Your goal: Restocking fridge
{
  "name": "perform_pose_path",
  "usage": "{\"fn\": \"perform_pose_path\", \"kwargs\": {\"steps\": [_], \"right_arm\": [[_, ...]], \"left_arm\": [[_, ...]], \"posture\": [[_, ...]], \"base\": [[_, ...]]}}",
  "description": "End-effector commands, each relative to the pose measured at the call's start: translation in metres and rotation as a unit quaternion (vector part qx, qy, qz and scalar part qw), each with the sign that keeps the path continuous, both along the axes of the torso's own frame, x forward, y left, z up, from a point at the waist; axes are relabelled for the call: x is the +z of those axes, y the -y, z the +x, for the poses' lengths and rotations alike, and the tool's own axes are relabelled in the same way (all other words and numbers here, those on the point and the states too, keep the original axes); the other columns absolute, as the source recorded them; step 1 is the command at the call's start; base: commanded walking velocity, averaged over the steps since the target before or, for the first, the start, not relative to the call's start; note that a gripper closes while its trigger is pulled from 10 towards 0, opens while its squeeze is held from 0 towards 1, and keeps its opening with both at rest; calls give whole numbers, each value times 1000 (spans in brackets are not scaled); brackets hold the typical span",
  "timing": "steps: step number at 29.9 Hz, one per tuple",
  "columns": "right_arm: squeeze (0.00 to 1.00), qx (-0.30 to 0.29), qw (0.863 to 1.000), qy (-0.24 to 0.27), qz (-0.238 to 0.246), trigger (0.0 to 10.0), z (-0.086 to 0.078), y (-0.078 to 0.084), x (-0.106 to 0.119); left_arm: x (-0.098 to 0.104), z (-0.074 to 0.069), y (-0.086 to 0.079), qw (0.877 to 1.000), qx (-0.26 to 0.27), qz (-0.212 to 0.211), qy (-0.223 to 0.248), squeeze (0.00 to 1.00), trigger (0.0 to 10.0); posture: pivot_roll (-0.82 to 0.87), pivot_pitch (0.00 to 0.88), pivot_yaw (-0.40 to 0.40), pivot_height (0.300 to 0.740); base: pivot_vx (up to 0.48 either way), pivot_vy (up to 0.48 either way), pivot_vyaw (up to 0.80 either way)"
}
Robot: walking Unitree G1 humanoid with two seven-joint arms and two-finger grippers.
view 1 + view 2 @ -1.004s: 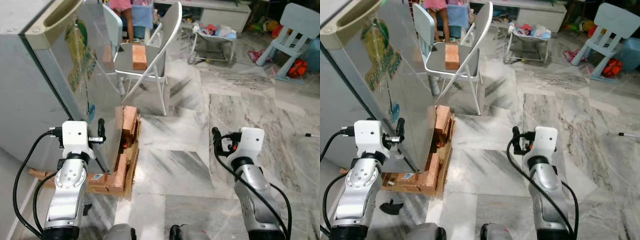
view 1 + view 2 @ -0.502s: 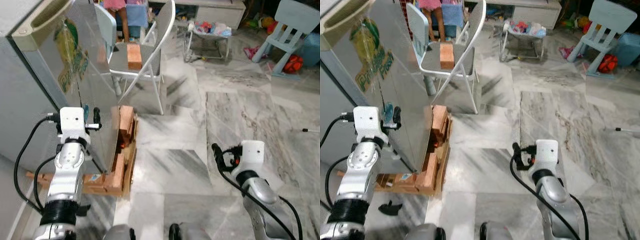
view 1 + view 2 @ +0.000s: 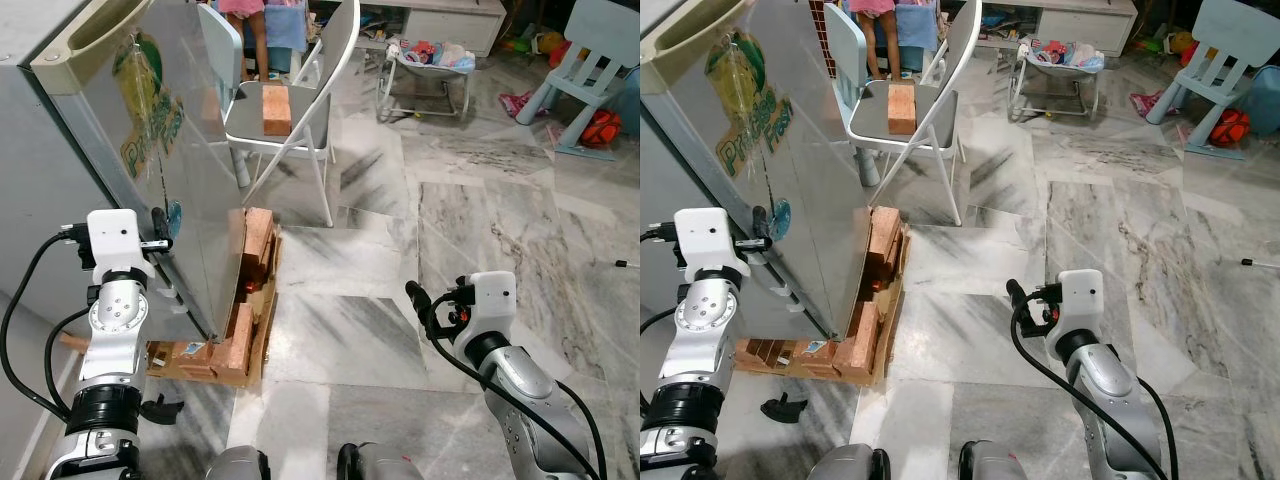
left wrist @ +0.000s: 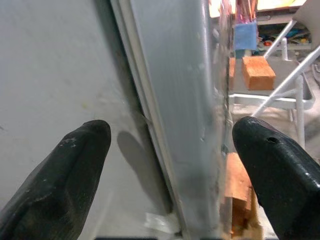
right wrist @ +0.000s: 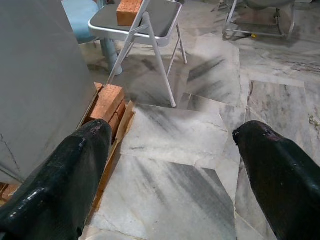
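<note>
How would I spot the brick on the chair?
Find the tall silver fridge on the left; beyond it stands a grey folding chair. One orange brick lies alone on its seat, whereas the other bricks sit stacked under the fridge.

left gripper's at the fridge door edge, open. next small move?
Probably ease the left gripper forward and close it on the fridge door's edge. The wrist view shows that edge standing between its open fingers, not yet gripped. The right gripper hangs open over the floor, holding nothing.
</note>
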State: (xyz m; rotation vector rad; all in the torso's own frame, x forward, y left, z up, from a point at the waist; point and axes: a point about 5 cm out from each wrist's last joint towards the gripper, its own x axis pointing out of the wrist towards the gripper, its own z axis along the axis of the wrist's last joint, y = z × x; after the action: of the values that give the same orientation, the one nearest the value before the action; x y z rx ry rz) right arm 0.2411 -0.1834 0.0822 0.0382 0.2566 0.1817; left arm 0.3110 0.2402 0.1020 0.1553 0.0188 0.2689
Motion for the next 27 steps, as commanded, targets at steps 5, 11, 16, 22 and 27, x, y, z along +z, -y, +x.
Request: {"fn": "perform_pose_path", "kwargs": {"steps": [5, 11, 16, 22, 27], "right_arm": [[0, 2, 1000, 1, -4, 10000, 1, 1, 3], [0, -1, 1000, 1, -5, 10000, 1, 0, 2], [0, 5, 1000, 1, -5, 10000, 0, -4, 1], [0, 2, 1000, 3, -5, 10000, 1, -3, 2], [0, 1, 1000, 5, -5, 10000, 2, -3, 2]], "left_arm": [[3, 7, 14, 998, -55, -9, 6, 0, 10000], [3, 12, 26, 997, -81, -16, 5, 0, 10000], [2, 15, 20, 999, -50, -6, -1, 0, 10000], [2, 16, 12, 1000, -26, -4, -5, 0, 10000], [8, 22, 11, 1000, -24, -14, 2, 0, 10000]], "posture": [[23, 87, -43, 740], [19, 89, -38, 740], [15, 88, -38, 740], [14, 89, -37, 740], [13, 90, -35, 740]], "base": [[0, 0, 0], [0, 0, 0], [0, 0, 0], [0, 0, 0], [0, 0, 0]]}}
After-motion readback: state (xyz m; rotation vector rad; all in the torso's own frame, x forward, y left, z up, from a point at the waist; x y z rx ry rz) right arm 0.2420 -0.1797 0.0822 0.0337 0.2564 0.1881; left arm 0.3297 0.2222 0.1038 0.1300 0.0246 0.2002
